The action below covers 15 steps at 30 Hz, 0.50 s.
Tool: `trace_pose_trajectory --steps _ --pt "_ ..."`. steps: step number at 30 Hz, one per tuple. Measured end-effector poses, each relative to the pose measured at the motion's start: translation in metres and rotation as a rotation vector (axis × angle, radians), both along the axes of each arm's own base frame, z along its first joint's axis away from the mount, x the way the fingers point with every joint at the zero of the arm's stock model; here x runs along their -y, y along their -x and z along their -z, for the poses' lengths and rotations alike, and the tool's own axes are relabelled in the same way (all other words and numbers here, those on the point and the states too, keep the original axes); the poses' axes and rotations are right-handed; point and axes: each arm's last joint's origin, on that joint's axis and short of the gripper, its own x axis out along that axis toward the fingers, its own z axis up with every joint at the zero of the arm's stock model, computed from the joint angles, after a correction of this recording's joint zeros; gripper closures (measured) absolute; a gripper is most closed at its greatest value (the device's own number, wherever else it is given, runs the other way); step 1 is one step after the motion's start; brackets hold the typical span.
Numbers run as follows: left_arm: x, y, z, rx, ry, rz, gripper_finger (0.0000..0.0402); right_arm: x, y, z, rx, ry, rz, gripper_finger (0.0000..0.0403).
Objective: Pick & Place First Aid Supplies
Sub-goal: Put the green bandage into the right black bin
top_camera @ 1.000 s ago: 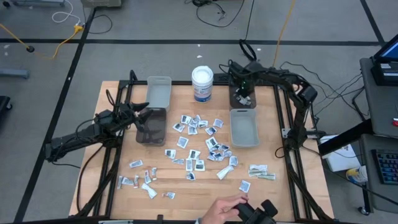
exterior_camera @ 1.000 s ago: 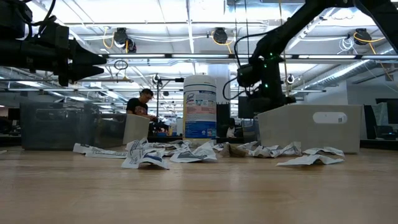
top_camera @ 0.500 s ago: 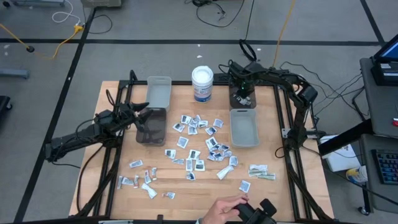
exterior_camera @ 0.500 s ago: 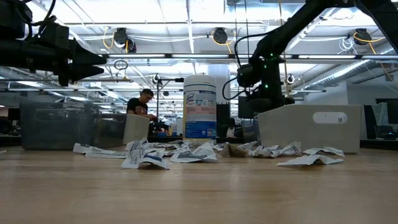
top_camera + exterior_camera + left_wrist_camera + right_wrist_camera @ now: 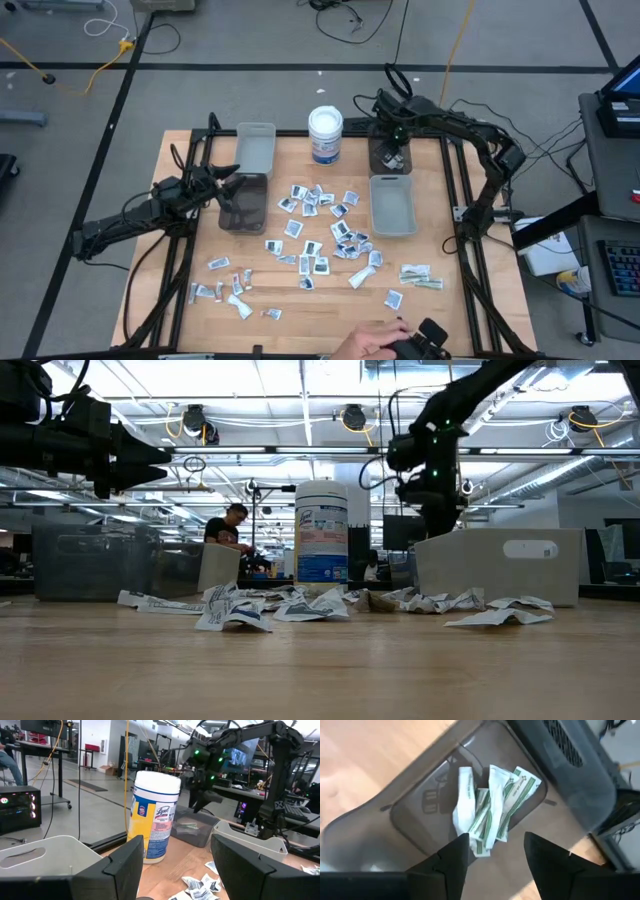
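Note:
Several small first aid packets [image 5: 320,235] lie flat, scattered over the middle of the wooden table. Several green-striped white sachets [image 5: 490,807] lie on the floor of a dark bin [image 5: 390,157] at the far right. My right gripper [image 5: 494,845] hangs open above that bin, pointing steeply down, with nothing between its fingers. It also shows in the high view [image 5: 396,137] and the low view [image 5: 437,510]. My left gripper [image 5: 228,185] waits open and level at the table's left, over another dark bin [image 5: 243,205].
A white round tub [image 5: 326,135] stands at the far middle, with a grey bin [image 5: 255,147] to its left. A pale grey bin [image 5: 392,205] sits just nearer than the right dark bin. A person's hand [image 5: 370,343] shows at the near edge.
My right gripper has risen straight up from the dark bin at the far right and now hangs higher above it. The sachets stay on the bin's floor. The person's hand at the near edge has drawn back a little.

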Motion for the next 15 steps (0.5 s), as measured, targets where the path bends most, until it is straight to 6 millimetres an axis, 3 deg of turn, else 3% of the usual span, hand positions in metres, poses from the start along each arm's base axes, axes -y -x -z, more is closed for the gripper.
trace_pose_trajectory --steps 8,15 --pt "0.0 0.0 0.0 0.0 0.0 0.0 0.0165 -0.02 0.014 -0.03 0.001 0.02 -0.087 0.0226" --pt "0.0 0.0 0.0 0.0 0.0 0.0 0.0165 -0.033 0.017 -0.033 -0.054 -0.033 -0.1 0.0225"
